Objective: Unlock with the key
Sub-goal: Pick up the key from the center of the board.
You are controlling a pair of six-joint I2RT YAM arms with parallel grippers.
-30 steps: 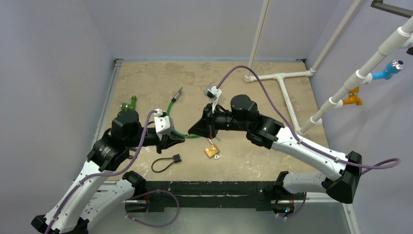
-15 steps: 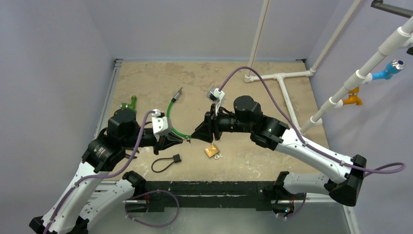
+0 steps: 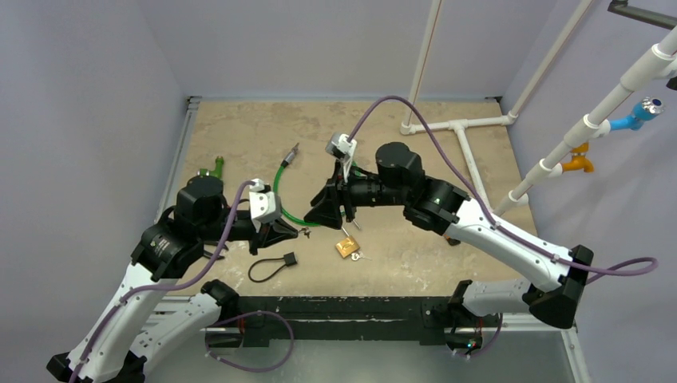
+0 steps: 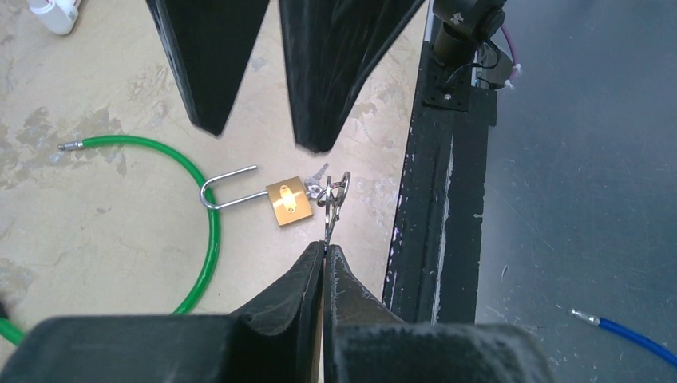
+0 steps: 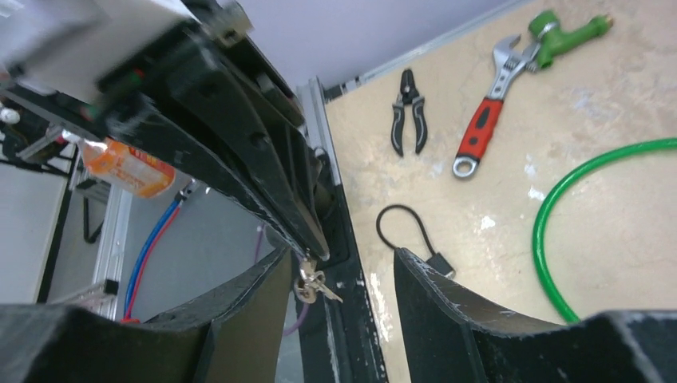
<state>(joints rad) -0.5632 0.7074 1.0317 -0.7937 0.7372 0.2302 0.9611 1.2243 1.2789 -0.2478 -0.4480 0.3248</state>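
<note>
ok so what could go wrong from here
The left jaws pinch the keys only at their tips, so the bunch may twist or drop. The padlock lies loose on the table, so it may slide when a key pushes in. The open right jaws flank the keys and could snag them.

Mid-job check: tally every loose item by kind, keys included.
Padlock: 1
Keys, one bunch: 1
Cables: 2, green cable, black loop
Tools: 2, pliers, wrench
Nozzle: 1
Total: 7

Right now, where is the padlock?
Top view: the padlock lies near the table's front edge, right of the left hand, below the right hand in frame.
</note>
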